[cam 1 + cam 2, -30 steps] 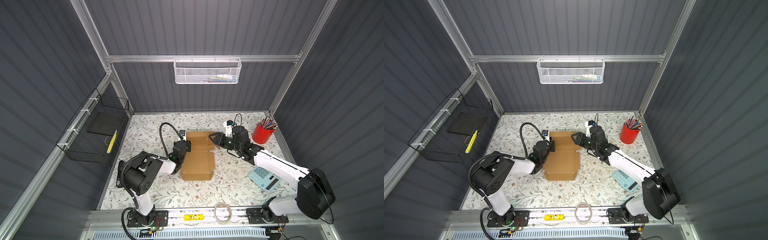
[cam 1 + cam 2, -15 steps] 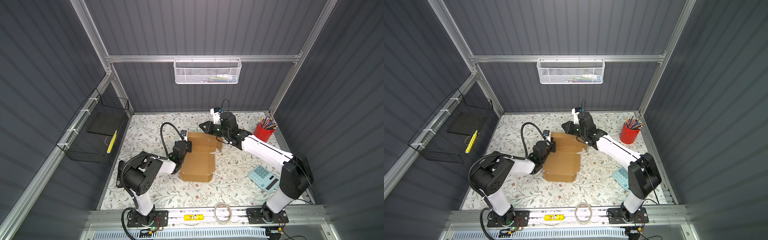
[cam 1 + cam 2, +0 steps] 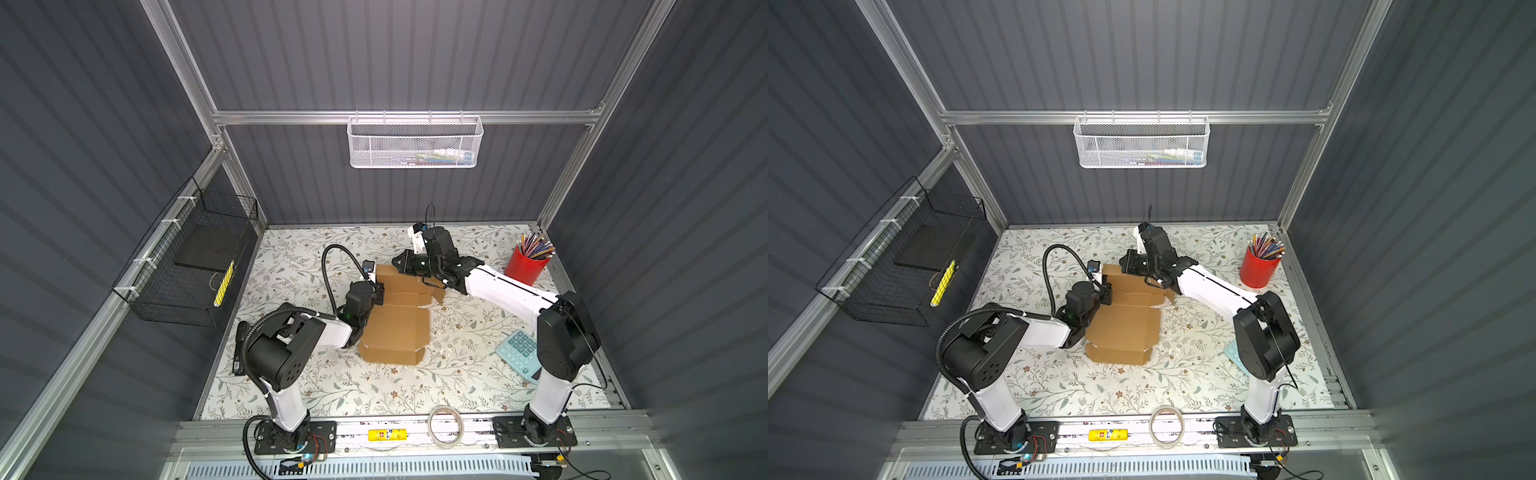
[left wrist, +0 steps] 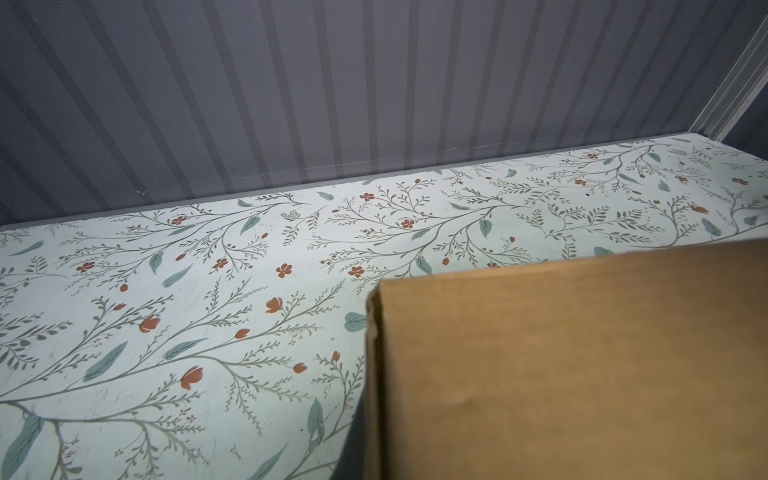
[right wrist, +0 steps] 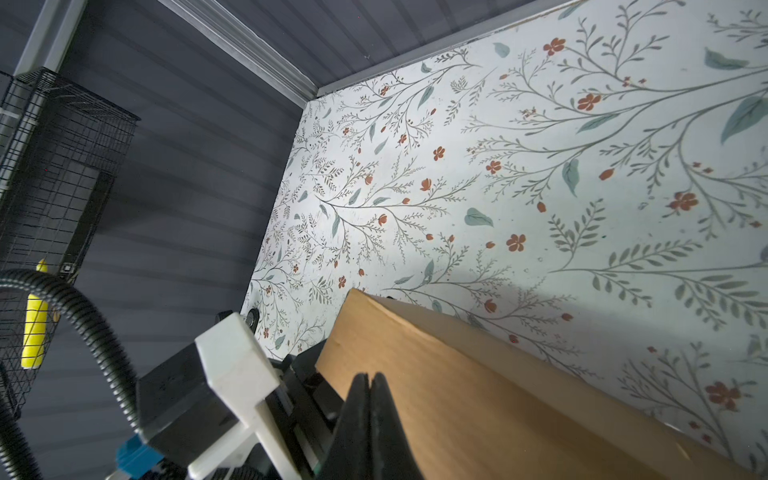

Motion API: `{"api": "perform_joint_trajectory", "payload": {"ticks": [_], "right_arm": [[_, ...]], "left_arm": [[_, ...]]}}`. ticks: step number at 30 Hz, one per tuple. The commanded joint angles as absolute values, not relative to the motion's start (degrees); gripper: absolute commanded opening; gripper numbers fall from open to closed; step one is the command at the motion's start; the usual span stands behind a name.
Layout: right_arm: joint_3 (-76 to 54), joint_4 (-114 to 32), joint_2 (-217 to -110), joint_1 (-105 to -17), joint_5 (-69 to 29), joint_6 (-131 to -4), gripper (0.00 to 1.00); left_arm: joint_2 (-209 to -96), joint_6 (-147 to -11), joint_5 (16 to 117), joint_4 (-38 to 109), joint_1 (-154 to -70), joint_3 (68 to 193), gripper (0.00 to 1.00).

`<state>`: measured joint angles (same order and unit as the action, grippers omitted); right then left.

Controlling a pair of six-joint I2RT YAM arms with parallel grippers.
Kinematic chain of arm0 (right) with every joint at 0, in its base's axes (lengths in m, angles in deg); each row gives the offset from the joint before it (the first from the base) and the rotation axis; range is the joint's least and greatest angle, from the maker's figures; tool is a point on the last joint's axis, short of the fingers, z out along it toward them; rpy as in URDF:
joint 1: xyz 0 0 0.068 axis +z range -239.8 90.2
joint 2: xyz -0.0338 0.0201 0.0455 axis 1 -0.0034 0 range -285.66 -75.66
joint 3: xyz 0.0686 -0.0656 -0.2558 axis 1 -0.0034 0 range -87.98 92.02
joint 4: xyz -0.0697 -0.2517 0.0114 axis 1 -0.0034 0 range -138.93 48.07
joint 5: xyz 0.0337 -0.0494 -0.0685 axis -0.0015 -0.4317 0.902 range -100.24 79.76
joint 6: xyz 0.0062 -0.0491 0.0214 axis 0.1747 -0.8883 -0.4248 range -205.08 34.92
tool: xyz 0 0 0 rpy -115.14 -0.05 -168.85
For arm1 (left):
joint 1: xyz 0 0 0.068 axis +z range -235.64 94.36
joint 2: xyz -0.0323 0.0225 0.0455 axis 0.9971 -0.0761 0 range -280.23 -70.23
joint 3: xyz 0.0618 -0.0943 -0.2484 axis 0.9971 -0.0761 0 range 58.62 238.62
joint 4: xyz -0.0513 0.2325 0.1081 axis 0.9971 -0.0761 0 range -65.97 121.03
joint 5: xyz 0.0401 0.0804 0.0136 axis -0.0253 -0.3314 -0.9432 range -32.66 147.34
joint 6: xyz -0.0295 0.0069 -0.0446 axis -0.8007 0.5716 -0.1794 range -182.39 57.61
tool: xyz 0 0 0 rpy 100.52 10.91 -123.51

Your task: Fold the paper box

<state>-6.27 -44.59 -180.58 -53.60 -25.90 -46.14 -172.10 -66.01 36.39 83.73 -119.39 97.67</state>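
Observation:
The paper box [image 3: 395, 328] [image 3: 1125, 328] is plain brown cardboard, lying partly folded mid-table, with its far panel [image 3: 401, 276] tilted up. My left gripper [image 3: 377, 291] [image 3: 1106, 291] is shut at the box's left edge. There the left wrist view shows an upright cardboard wall [image 4: 561, 365], which hides the fingers. My right gripper [image 3: 397, 264] [image 3: 1124, 264] is at the far panel's top edge. In the right wrist view its fingertips [image 5: 368, 378] are pressed together with nothing between them, over the cardboard [image 5: 478, 395].
A red cup of pencils [image 3: 527, 266] stands at the back right. A pale blue calculator [image 3: 519, 353] lies by the right arm's base. A tape roll [image 3: 445, 420] rests on the front rail. A black wire basket [image 3: 195, 257] hangs on the left wall.
My right gripper swung from the box's right side round to its far edge and shut on the way. The left arm has not moved.

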Motion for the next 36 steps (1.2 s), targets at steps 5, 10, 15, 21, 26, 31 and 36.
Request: {"api": "perform_joint_trajectory", "payload": {"ticks": [5, 10, 15, 21, 26, 31, 36], "right_arm": [[-3.4, -46.2, -183.1, -53.2, -25.3, -47.2, 0.06], [-3.3, -46.3, -184.0, -53.2, -25.2, -47.2, 0.06], [-3.5, -46.5, -184.6, -53.2, -25.0, -47.3, 0.05], [-3.7, -46.4, -185.1, -53.2, -25.0, -47.2, 0.05], [-4.0, -46.5, -185.3, -53.2, -24.8, -47.1, 0.05], [-4.5, -46.3, -185.3, -53.3, -24.7, -46.9, 0.05], [-4.9, -46.2, -185.3, -53.3, -24.7, -46.8, 0.04]], "left_arm": [[-173.3, -64.3, 36.3, 83.0, -119.2, 98.6, 0.0], [-174.1, -64.3, 36.2, 83.1, -119.2, 98.6, 0.0], [-174.6, -64.4, 36.1, 83.1, -119.2, 98.8, 0.01], [-174.8, -64.8, 36.1, 83.3, -119.2, 98.5, 0.02], [-174.7, -64.8, 35.6, 83.4, -119.2, 98.3, 0.08], [-174.8, -64.7, 34.9, 83.7, -119.2, 97.7, 0.15], [-175.0, -64.8, 34.1, 83.8, -119.2, 97.4, 0.21]]}}
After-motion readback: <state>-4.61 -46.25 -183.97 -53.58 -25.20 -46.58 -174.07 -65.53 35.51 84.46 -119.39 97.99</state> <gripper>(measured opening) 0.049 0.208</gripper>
